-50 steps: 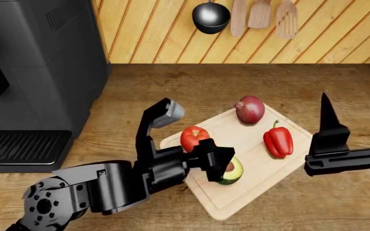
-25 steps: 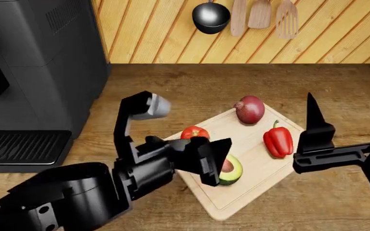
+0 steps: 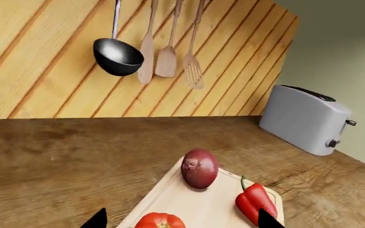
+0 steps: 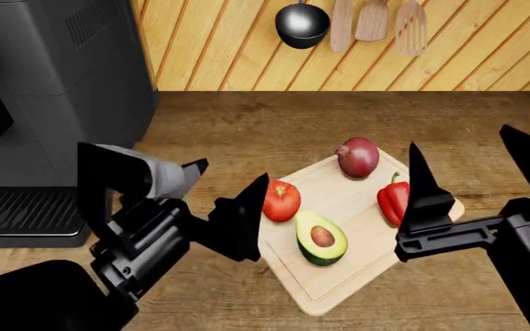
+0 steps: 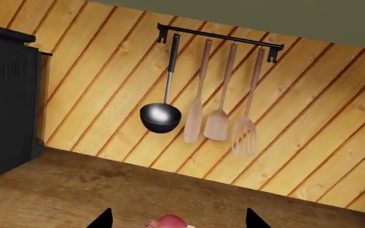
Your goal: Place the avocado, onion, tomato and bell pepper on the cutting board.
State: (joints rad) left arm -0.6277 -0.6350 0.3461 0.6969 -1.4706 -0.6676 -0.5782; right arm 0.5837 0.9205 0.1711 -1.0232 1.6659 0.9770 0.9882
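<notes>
on pale wooden cutting board (image 4: 357, 258): right gripper (image 4: 472, 165), spread wide, hides glossy red bell pepper (image 4: 391, 198) partly; left gripper (image 4: 231, 186) spread, empty.

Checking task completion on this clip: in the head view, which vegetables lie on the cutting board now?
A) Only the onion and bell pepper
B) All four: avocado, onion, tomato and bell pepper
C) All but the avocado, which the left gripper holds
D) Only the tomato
B: the avocado, onion, tomato and bell pepper all rest on the cutting board, and the left gripper is open and empty.
</notes>
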